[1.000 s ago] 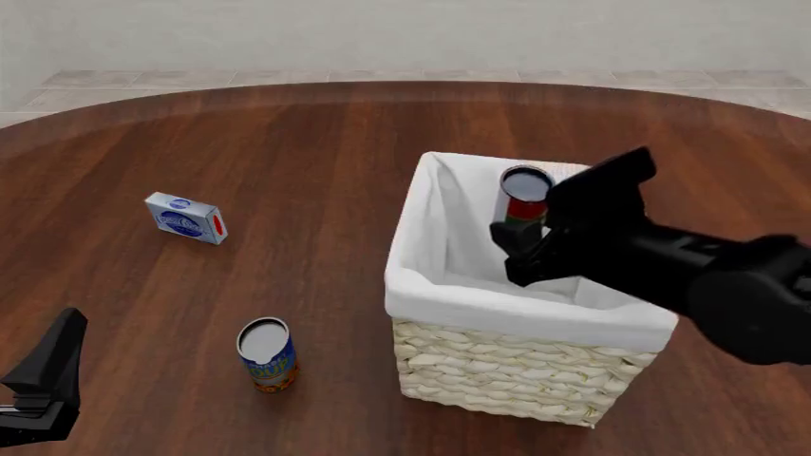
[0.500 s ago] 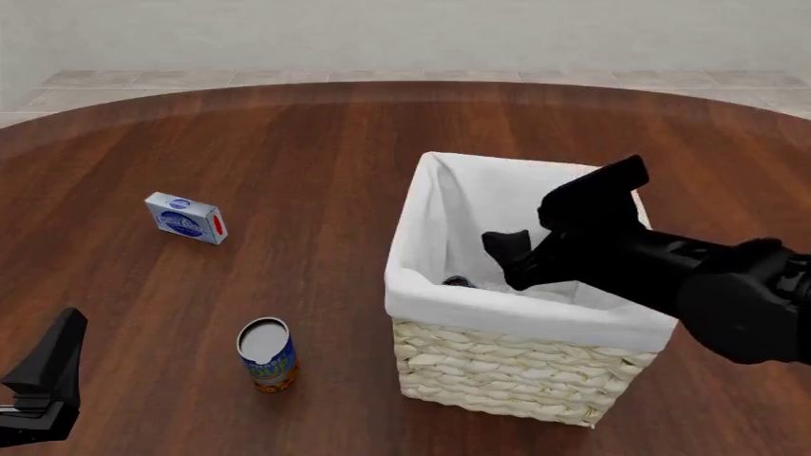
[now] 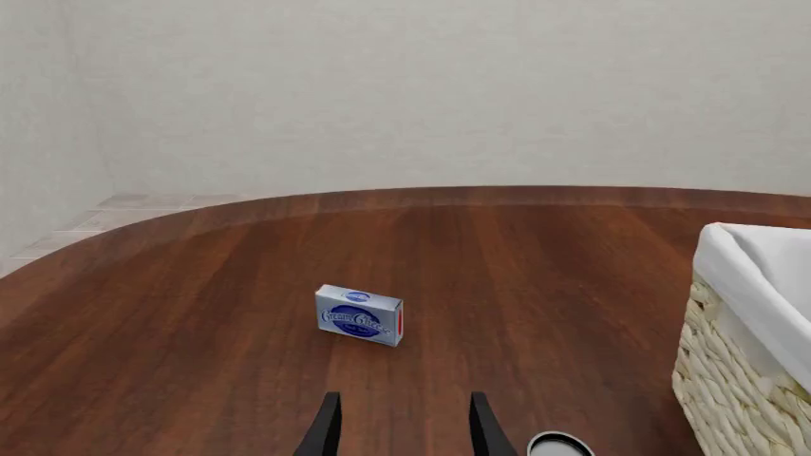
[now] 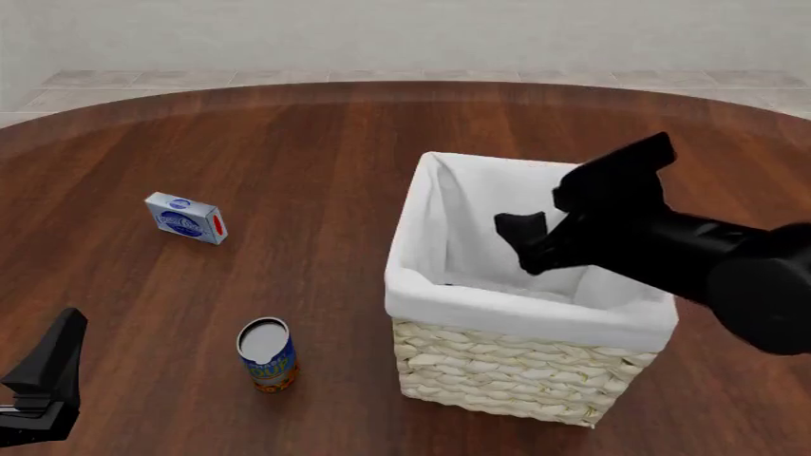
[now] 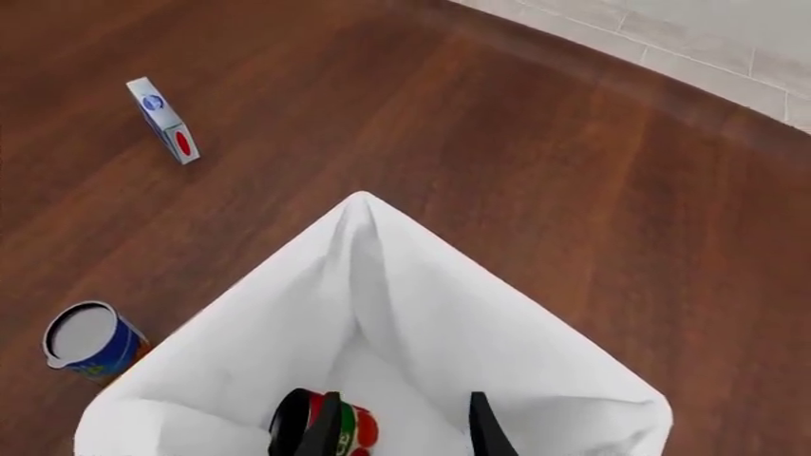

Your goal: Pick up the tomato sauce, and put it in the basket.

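Tomato sauce (image 5: 323, 427) lying inside basket (image 4: 533, 366), right claw (image 4: 535, 249) apart above it, left claw (image 3: 399, 432) apart, idle over the surface (image 4: 317, 161)

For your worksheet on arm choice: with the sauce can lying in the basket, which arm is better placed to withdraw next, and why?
Right. Its open tool hangs above the basket, where the tomato sauce lies; the left tool sits low, far left.

- The basket (image 4: 507, 375) has pale cream woven wicker sides and a plain white cloth lining.
- The tomato sauce (image 5: 332, 425) inside it shows red, with a green band.
- The table (image 4: 304, 161) is dark reddish-brown streaked wood grain.
- The near-left can (image 4: 268, 355) has a blue and orange label and a silvery-grey top.
- The far-left small box (image 4: 185, 218) is blue and white with a red end.
- The right gripper (image 4: 538, 245) is black.
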`<state>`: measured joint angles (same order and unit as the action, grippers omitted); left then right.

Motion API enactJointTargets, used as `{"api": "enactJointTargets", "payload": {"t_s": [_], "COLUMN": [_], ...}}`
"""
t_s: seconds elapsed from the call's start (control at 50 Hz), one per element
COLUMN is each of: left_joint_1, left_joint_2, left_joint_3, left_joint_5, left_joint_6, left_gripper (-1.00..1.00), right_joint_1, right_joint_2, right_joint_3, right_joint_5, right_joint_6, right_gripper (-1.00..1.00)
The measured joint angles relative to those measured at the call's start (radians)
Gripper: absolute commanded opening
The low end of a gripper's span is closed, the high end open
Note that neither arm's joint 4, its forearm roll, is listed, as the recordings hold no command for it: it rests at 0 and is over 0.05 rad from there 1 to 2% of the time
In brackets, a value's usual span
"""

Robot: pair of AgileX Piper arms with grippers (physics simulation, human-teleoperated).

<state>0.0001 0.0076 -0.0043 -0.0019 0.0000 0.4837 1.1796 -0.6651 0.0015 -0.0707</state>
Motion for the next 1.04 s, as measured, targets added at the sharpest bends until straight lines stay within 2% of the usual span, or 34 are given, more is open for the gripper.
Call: {"api": "enactJointTargets", "payload": {"t_s": [0.58,0.94,1.04], "left_joint_1": [0.0,0.0,0.0], "left_joint_2": [0.0,0.0,0.0], "left_joint_3": [0.0,0.0,0.0], "left_joint_5": [0.0,0.0,0.0], "left_joint_6": [0.0,0.0,0.0], "left_gripper": [1.0,1.0,1.0], "right_joint_1": [0.019,0.031,0.056], "right_joint_2": [-0.144,-0.263,-0.308], "right_joint_3": [-0.06,-0.045,-0.035], "right_joint_5": [0.147,0.216,0.225], "right_joint_6": [-0.025,-0.038,-0.05], "right_gripper": [1.0,1.0,1.0]}}
